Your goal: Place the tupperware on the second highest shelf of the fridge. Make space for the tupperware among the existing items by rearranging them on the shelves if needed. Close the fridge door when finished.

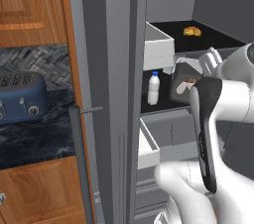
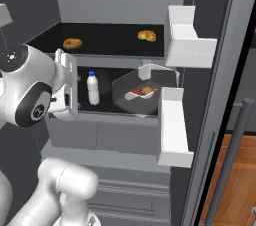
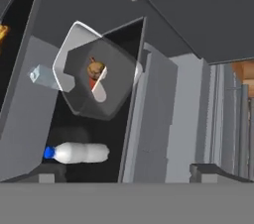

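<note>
The tupperware (image 2: 145,91) stands upright on the second highest shelf (image 2: 107,109), its open face up, with the drumstick (image 3: 95,69) and a red bit inside. The white bottle with blue cap (image 2: 93,88) stands to its left on the same shelf. Two orange-yellow food lumps (image 2: 72,43) (image 2: 147,35) lie on the top shelf (image 2: 110,37). My gripper (image 3: 131,173) is open, fingertips far apart, held back from the tub and touching nothing. My arm partly covers the tupperware (image 1: 184,80) in the left base view. A pale, see-through carton shows behind the tupperware.
Both fridge doors stand open: the left door (image 1: 106,94) carries white bins (image 1: 158,44), the right door (image 2: 220,70) has bins (image 2: 187,40) (image 2: 172,125) close to the tub. A blue toaster (image 1: 22,96) sits on the dark counter at left. Grey drawers (image 2: 125,190) lie below.
</note>
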### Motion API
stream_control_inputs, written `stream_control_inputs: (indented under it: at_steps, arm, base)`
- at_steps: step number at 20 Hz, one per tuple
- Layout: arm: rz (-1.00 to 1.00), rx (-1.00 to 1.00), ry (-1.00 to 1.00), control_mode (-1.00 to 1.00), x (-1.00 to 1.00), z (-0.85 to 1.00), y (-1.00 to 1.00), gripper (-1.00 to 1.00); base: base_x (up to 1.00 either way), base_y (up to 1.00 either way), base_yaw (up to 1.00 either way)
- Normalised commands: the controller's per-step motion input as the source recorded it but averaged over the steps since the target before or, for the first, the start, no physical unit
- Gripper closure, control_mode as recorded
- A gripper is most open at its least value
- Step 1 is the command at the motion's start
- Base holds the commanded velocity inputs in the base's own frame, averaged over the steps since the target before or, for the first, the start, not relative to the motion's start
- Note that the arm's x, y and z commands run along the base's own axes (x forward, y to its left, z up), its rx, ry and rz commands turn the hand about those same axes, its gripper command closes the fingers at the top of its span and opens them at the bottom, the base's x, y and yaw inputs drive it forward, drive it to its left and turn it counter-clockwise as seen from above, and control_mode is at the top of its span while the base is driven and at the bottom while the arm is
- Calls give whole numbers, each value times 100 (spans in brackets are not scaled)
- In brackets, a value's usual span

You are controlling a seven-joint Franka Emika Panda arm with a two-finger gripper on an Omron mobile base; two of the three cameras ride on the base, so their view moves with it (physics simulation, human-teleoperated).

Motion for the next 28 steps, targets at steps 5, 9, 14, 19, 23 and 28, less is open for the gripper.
stream_control_inputs:
  at_steps: [5, 9, 14, 19, 23, 28]
  arm:
    - [0, -6, 0, 100, -14, 0, 0, -100]
    - [0, 0, 0, 100, 0, 0, 0, -100]
    - [0, 0, 0, 100, 0, 0, 0, -100]
    - [0, 0, 0, 100, 0, 0, 0, -100]
    - [0, 0, 0, 100, 0, 0, 0, -100]
    - [0, 0, 0, 100, 0, 0, 0, -100]
  base:
    - [-30, -4, 2]
    - [-66, -23, 16]
    - [-56, -47, 35]
    - [-23, -53, 41]
    - [-28, -21, 29]
    - [-7, 19, -6]
